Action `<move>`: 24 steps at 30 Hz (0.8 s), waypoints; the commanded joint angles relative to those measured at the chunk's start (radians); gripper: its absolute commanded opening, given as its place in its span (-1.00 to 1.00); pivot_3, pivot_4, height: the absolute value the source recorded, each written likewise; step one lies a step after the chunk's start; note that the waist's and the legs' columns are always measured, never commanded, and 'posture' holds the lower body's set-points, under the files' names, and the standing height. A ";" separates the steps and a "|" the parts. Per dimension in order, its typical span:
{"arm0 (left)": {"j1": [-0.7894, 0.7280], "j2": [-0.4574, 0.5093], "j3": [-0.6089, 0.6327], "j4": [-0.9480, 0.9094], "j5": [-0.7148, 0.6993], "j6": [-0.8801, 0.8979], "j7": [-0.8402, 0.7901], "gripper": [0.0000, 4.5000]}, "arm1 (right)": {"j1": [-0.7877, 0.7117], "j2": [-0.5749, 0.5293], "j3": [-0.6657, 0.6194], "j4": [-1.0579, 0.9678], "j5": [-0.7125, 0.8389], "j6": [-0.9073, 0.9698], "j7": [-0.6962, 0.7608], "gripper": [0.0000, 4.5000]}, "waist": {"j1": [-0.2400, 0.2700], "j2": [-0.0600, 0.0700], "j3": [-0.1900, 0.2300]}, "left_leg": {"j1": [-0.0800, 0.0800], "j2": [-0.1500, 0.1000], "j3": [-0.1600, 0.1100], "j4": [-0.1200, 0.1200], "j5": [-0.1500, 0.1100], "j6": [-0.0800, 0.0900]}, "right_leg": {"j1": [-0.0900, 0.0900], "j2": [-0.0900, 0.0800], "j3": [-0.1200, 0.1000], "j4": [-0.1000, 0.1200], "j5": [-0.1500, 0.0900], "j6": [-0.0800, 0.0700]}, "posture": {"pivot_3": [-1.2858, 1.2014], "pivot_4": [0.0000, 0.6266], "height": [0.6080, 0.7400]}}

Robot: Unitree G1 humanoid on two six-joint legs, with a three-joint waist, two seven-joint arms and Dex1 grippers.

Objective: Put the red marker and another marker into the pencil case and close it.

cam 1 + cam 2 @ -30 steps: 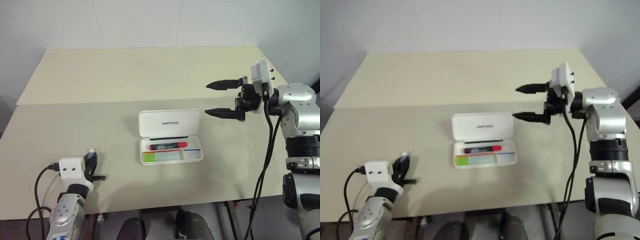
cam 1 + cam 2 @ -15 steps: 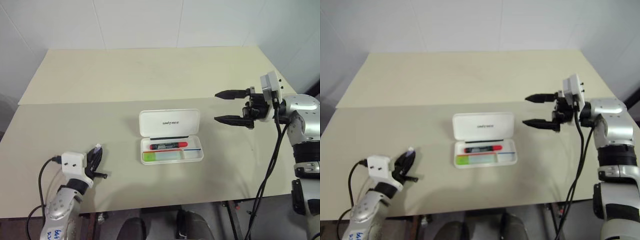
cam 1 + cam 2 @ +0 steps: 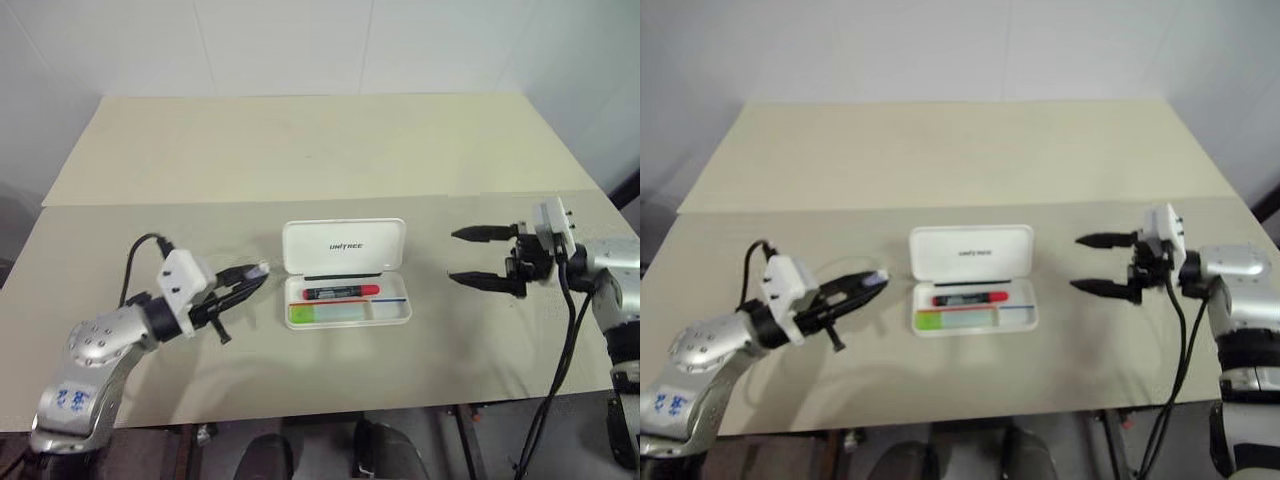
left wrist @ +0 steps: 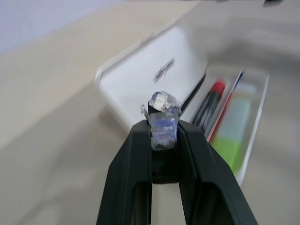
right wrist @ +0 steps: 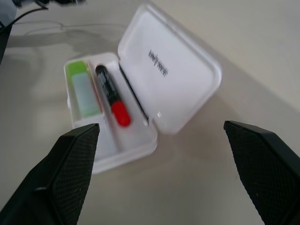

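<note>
A: Case open mid-surface, lid back flat, lettering up. Contents?

B: Red marker in the rear slot, green marker in the front slot at the case's left end. Both inside.

A: L claw?

B: Just left of the case, above the surface, pointing at it. Head views: fingers near-closed, a pale bit at the tip. L wrist cam gives more: fingers clenched on a small crumpled clear-bluish scrap, looks like tape or film; can't tell exactly what.

A: R claw?

B: Right of the case, well apart, fingers spread wide, grasping nothing, aimed at it. R wrist cam: pads far apart, framing the open case; red cap at the marker's near end, green marker beside it.
</note>
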 commanded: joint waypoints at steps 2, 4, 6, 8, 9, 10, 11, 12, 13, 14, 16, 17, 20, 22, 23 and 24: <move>-0.090 -0.007 -0.077 0.004 -0.012 0.032 -0.031 -0.82 | 0.090 -0.044 -0.095 -0.074 0.002 -0.025 0.025 1.00 | 0.003 0.001 0.000 | 0.000 0.000 0.000 0.000 0.000 0.000 | 0.000 0.000 0.000 0.000 0.000 0.000 | 0.03 -0.52 1.00; -0.159 -0.031 -0.137 0.032 -0.016 0.052 -0.052 -0.82 | 0.162 -0.056 -0.127 -0.102 -0.002 -0.028 0.009 1.00 | 0.011 0.000 0.000 | 0.000 0.000 0.000 0.000 0.000 0.000 | 0.000 0.000 0.000 -0.001 0.000 0.000 | 0.03 -0.52 1.00; -0.217 -0.050 -0.197 0.068 -0.008 0.070 -0.079 -0.82 | 0.223 -0.059 -0.162 -0.139 0.002 -0.019 -0.021 1.00 | 0.014 0.000 0.000 | 0.000 0.000 -0.001 0.000 0.000 0.000 | 0.002 0.001 0.000 -0.002 0.000 0.000 | 0.03 -0.52 1.00; -0.258 -0.075 -0.248 0.104 0.014 0.083 -0.083 -0.82 | 0.278 -0.057 -0.196 -0.183 0.010 -0.008 -0.050 1.00 | 0.011 0.000 0.000 | 0.000 0.000 0.000 0.001 0.000 0.000 | 0.002 0.001 0.000 -0.004 0.001 0.001 | 0.03 -0.52 1.00; -0.274 -0.089 -0.269 0.122 0.021 0.083 -0.087 -0.82 | 0.301 -0.054 -0.211 -0.206 0.015 0.002 -0.066 1.00 | 0.010 0.000 0.000 | 0.000 -0.001 0.000 0.001 0.000 0.000 | 0.002 0.001 0.000 -0.005 0.001 0.002 | 0.03 -0.52 1.00; -0.283 -0.100 -0.282 0.130 0.024 0.083 -0.087 -0.82 | 0.319 -0.053 -0.223 -0.223 0.019 0.010 -0.075 1.00 | 0.009 0.000 0.000 | 0.000 -0.001 0.001 0.001 0.000 0.000 | 0.003 0.001 0.000 -0.005 0.001 0.002 | 0.03 -0.52 1.00; -0.295 -0.109 -0.306 0.140 0.033 0.087 -0.092 -0.82 | 0.342 -0.053 -0.234 -0.247 0.022 0.016 -0.082 1.00 | 0.008 0.000 0.000 | 0.000 -0.001 0.001 0.001 0.000 0.000 | 0.003 0.001 0.000 -0.005 0.001 0.002 | 0.03 -0.52 1.00; -0.310 -0.127 -0.330 0.159 0.048 0.083 -0.091 -0.82 | 0.365 -0.050 -0.246 -0.276 0.027 0.026 -0.093 1.00 | 0.008 0.000 0.000 | 0.000 -0.001 0.001 0.001 0.000 0.000 | 0.003 0.001 0.001 -0.005 0.001 0.002 | 0.03 -0.52 1.00; -0.326 -0.147 -0.357 0.178 0.057 0.089 -0.092 -0.82 | 0.390 -0.047 -0.259 -0.310 0.032 0.038 -0.106 1.00 | 0.008 0.000 0.000 | 0.001 0.000 0.001 0.001 0.000 0.000 | 0.003 0.002 0.001 -0.005 0.001 0.002 | 0.03 -0.52 1.00; -0.344 -0.170 -0.381 0.206 0.076 0.082 -0.087 -0.82 | 0.412 -0.042 -0.270 -0.347 0.039 0.051 -0.122 1.00 | 0.008 0.000 0.000 | 0.000 0.000 0.001 0.001 0.000 0.000 | 0.002 0.002 0.001 -0.005 0.001 0.002 | 0.03 -0.52 1.00; -0.372 -0.203 -0.424 0.254 0.107 0.067 -0.097 -0.82 | 0.447 -0.035 -0.288 -0.408 0.049 0.077 -0.149 1.00 | 0.009 0.000 0.000 | 0.001 0.000 0.001 0.001 0.000 -0.001 | 0.003 0.002 0.001 -0.005 0.001 0.002 | 0.03 -0.52 1.00; -0.386 -0.222 -0.445 0.283 0.127 0.047 -0.103 -0.82 | 0.465 -0.033 -0.295 -0.439 0.055 0.091 -0.161 1.00 | 0.010 0.000 0.000 | 0.001 0.000 0.000 0.001 0.000 0.000 | 0.003 0.002 0.001 -0.005 0.001 0.002 | 0.03 -0.52 1.00; -0.413 -0.268 -0.485 0.353 0.157 0.015 -0.121 -0.82 | 0.506 -0.030 -0.313 -0.509 0.069 0.124 -0.189 1.00 | 0.013 0.000 0.000 | 0.001 0.000 0.000 0.001 0.001 0.000 | 0.004 0.002 0.001 -0.005 0.001 0.002 | 0.03 -0.52 1.00; -0.433 -0.296 -0.510 0.403 0.178 -0.010 -0.139 -0.82 | 0.527 -0.028 -0.323 -0.549 0.079 0.142 -0.209 1.00 | 0.012 0.000 0.000 | 0.001 0.000 0.000 0.001 0.001 0.000 | 0.003 0.002 0.001 -0.005 0.001 0.002 | 0.03 -0.52 1.00; -0.441 -0.309 -0.521 0.425 0.190 -0.024 -0.147 -0.82 | 0.536 -0.026 -0.329 -0.565 0.083 0.149 -0.216 1.00 | 0.014 0.000 0.000 | 0.001 -0.001 0.000 0.001 0.001 0.000 | 0.003 0.002 0.001 -0.005 0.001 0.002 | 0.03 -0.52 1.00; -0.453 -0.325 -0.532 0.457 0.198 -0.041 -0.159 -0.82 | 0.542 -0.022 -0.331 -0.589 0.088 0.160 -0.231 1.00 | 0.014 0.000 0.000 | 0.000 -0.001 0.000 0.001 0.001 0.000 | 0.003 0.002 0.001 -0.005 0.001 0.002 | 0.03 -0.52 1.00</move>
